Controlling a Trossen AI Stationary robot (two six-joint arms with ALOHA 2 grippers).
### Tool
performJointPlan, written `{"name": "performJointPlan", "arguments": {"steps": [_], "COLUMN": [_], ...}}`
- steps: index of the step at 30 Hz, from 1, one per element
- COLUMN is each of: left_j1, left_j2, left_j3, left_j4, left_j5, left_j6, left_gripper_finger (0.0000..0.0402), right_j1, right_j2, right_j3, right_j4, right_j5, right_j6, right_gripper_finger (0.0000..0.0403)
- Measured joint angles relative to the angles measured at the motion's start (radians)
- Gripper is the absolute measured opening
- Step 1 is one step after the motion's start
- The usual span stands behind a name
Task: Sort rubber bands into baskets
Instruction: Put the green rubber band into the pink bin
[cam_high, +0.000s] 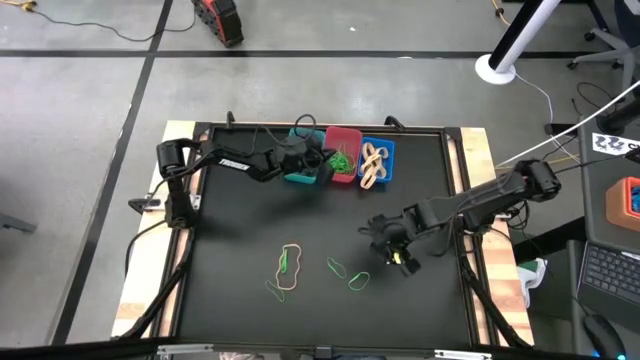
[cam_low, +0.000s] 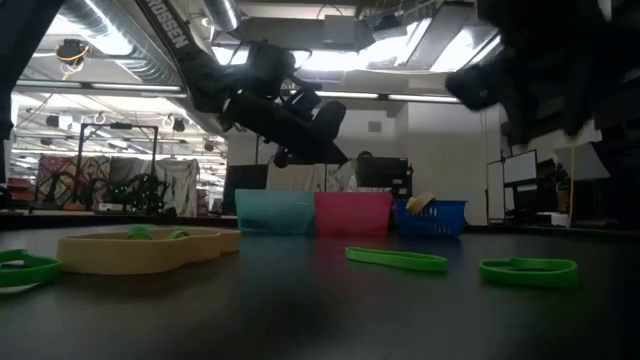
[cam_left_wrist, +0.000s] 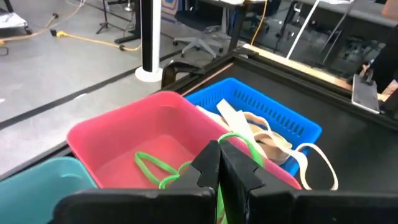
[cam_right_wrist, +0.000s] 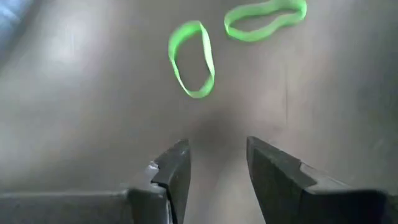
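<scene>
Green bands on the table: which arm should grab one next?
Probably the right. Its open pincer hovers beside two loose green bands; the left pincer is busy over the red basket, shut on a green band.

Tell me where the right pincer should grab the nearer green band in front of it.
Probably best to pinch one long side of the green band from straight above. It lies flat on the table as an open oval, apart from its neighbour. The right pincer is open and empty.

The left gripper (cam_left_wrist: 219, 168), fingers pressed together, reaches toward 12 o'clock. The right gripper (cam_right_wrist: 217, 165) hangs parted at 4 o'clock.
</scene>
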Motion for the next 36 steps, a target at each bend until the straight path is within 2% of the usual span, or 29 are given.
{"name": "performJointPlan", "arguments": {"steps": [4,7,11,16,22,30,36], "left_j1": [0.000,0.000,0.000,-0.001,-0.003,-0.003,-0.003], "left_j2": [0.000,0.000,0.000,0.000,0.000,0.000,0.000], "left_j3": [0.000,0.000,0.000,0.000,0.000,0.000,0.000], "left_j4": [-0.025,-0.047,-0.045,-0.046,-0.049,-0.061,-0.075], "left_j5": [0.000,-0.001,-0.001,-0.001,-0.002,-0.002,-0.003], "left_j6": [-0.001,0.016,0.014,0.013,0.009,0.013,0.013], "left_gripper_finger": [0.0014,0.0049,0.0103,0.0140,0.0148,0.0147,0.0149], "right_j1": [0.012,0.012,0.012,0.012,0.011,0.013,0.056], "right_j2": [0.025,0.029,0.028,0.042,0.089,0.145,0.213], "right_j3": [-0.080,-0.111,-0.119,-0.119,-0.119,-0.119,-0.120], "right_j4": [0.078,0.151,0.218,0.279,0.321,0.345,0.377], "right_j5": [0.023,-0.035,-0.049,-0.076,-0.129,-0.127,-0.110], "right_j6": [-0.001,-0.002,-0.063,-0.131,-0.131,-0.130,-0.131], "right_gripper_finger": [0.0154,0.0154,0.0154,0.0154,0.0154,0.0154,0.0154]}}
